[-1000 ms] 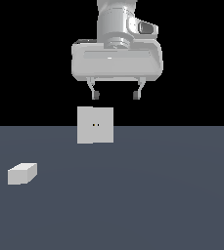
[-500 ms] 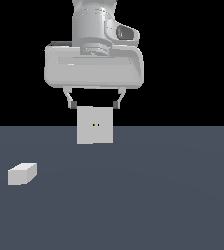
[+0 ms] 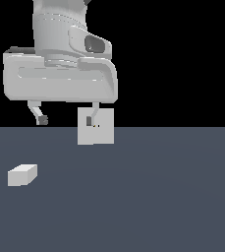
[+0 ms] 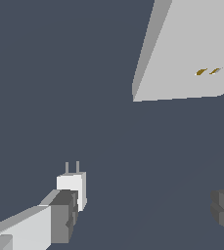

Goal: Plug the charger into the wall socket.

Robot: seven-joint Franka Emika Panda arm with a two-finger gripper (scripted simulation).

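The charger (image 3: 22,175) is a small white block lying on the dark floor at the exterior view's left. In the wrist view the charger (image 4: 73,185) shows two thin prongs and sits just past one fingertip (image 4: 62,215), partly hidden by it. The wall socket (image 3: 101,135) is an upright white square plate with two tiny holes at its centre; it also shows in the wrist view (image 4: 182,49). My gripper (image 3: 65,119) hangs open and empty above the floor, between charger and socket; it also shows in the wrist view (image 4: 143,215).
The dark grey floor (image 3: 148,197) stretches across the lower half of the exterior view, with black background above it. One finger (image 3: 91,119) overlaps the socket plate in the exterior view.
The gripper has moved toward the exterior view's left and looms larger and lower. It stays open. The charger and socket have not moved.
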